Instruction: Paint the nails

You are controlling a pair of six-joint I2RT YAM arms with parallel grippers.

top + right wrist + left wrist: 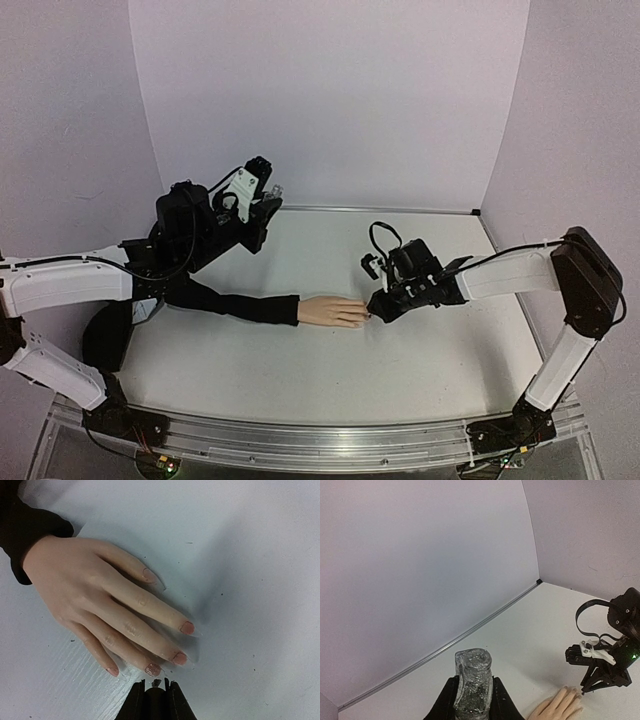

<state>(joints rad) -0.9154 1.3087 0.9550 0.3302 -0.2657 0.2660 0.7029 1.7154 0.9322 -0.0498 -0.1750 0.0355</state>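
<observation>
4 nails (pixel 179 658) pink-red, 5th w/ fainter tint

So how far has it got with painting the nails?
Four nails already look pink. The right gripper holds the brush by one fingertip, and the left gripper holds the bottle aside. The topmost nail looks paler, so it is probably yet to do.

White table (pixel 300 360), pale lilac backdrop walls (pixel 330 100) (sharp corners), aluminium rail (pixel 320 442) along near edge

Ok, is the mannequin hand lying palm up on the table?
No, the mannequin hand lies palm down, with its knuckles and painted nails facing up.
</observation>
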